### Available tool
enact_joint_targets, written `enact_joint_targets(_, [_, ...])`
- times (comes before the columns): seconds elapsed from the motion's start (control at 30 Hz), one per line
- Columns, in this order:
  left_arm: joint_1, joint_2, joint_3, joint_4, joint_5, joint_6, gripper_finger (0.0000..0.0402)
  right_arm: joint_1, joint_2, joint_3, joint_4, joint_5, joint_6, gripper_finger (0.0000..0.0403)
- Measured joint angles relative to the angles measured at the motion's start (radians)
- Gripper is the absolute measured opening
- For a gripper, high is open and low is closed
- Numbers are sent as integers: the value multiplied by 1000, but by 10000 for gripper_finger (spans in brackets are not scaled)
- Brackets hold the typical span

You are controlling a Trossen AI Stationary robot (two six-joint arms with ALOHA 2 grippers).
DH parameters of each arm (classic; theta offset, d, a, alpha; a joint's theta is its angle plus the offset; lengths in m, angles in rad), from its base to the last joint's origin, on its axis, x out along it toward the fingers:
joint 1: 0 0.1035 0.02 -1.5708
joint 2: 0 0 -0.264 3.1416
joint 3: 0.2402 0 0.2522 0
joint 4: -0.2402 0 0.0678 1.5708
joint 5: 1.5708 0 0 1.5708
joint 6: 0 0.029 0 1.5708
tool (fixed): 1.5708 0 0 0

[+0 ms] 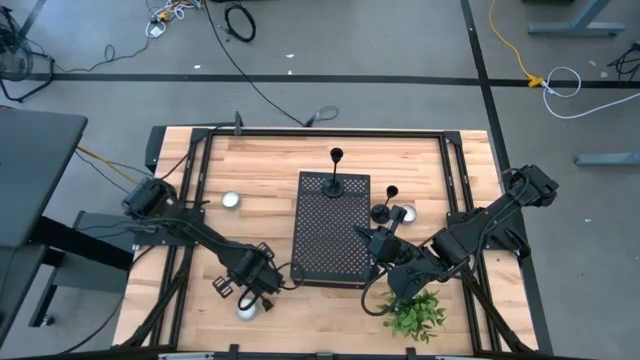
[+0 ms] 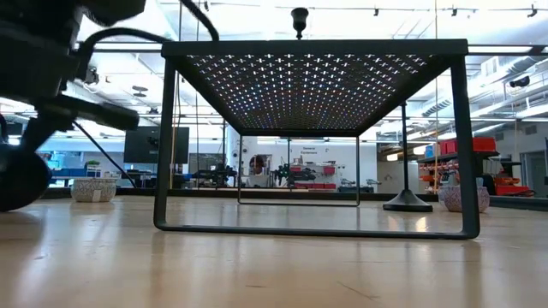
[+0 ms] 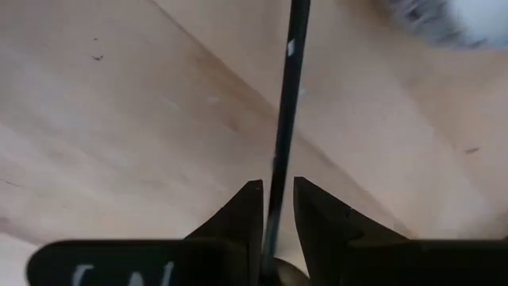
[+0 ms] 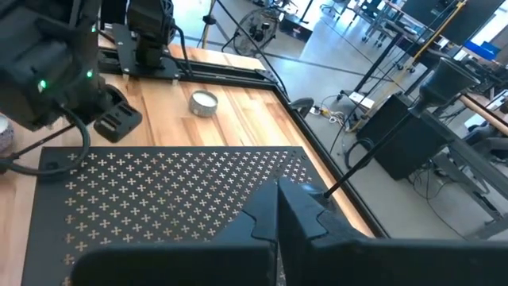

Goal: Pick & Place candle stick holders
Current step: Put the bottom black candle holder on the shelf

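One thin dark line runs between the left end effector point(image 3: 276, 208) fingers — not clamped.

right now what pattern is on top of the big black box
Rows of small cross-shaped cutouts across the black box, clearest in the right wrist view.
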Motion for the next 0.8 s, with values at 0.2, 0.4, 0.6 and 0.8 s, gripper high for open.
enact_joint_targets(0.2, [10, 45, 0, 31, -50, 36, 72, 0, 0, 0, -6, -1, 22, 0])
enact_joint_targets(0.4, [13, 55, 1, 33, -52, 32, 18, 0, 0, 0, -7, -1, 24, 0])
enact_joint_targets(0.6, [13, 54, 1, 34, -42, 19, 13, 0, 0, 0, -9, 0, 23, 0])
enact_joint_targets(0.8, [10, 43, 6, 28, -22, -23, 11, 0, 0, 0, -13, 1, 21, 0])
